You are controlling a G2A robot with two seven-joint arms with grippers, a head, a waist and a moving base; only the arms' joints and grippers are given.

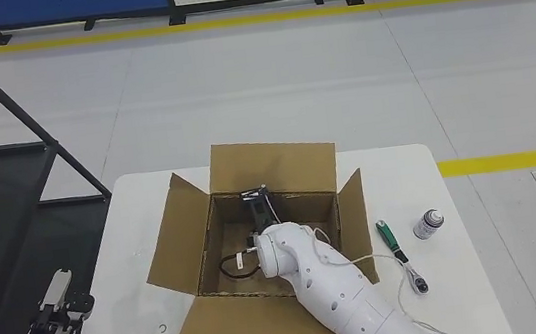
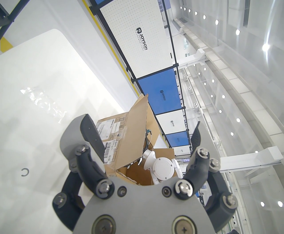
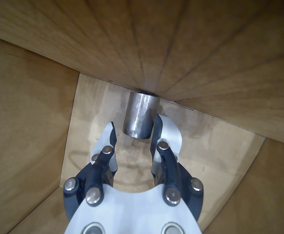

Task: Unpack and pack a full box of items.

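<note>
Cardboard box, flaps open | right hand inside, spread astride metal cylinder on box floor | left hand spread, empty, beside box

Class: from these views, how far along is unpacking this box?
Looks done: a green-handled ratchet and a small can sit on the table beside the box. In hand: the right gripper, open, straddles a metal cylinder inside the box. Remaining: gripping it, lifting it out, then repacking.

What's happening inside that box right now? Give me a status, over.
Right gripper open, down in the box, straddling a metal cylinder at the wall. Left gripper open, empty, outside the box. Nothing blocking the cylinder.
</note>
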